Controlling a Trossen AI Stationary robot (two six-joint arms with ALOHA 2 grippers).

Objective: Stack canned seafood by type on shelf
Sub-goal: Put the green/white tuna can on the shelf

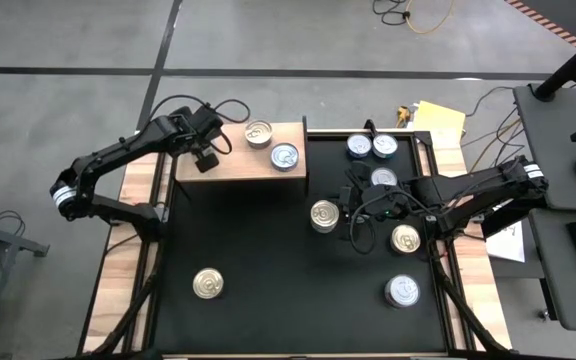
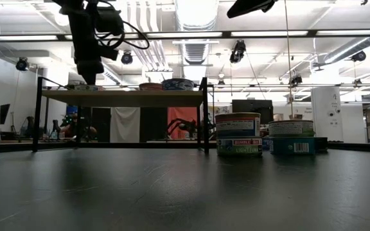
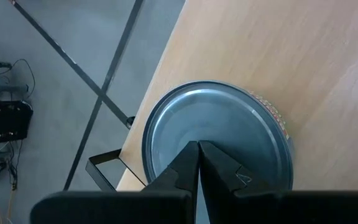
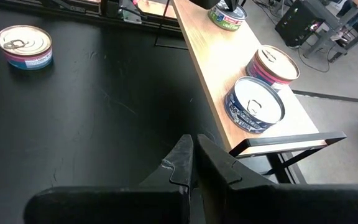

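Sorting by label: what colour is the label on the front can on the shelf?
Dark blue and white, clearest in the right wrist view.

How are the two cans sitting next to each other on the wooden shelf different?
The gold-top can has a golden lid and a pink band around its side; the blue can has a silver lid and a dark blue label. In the right wrist view the gold-top can sits farther along the shelf from that camera, and the blue can nearer. Both are short, round, upright tins with pull tabs.
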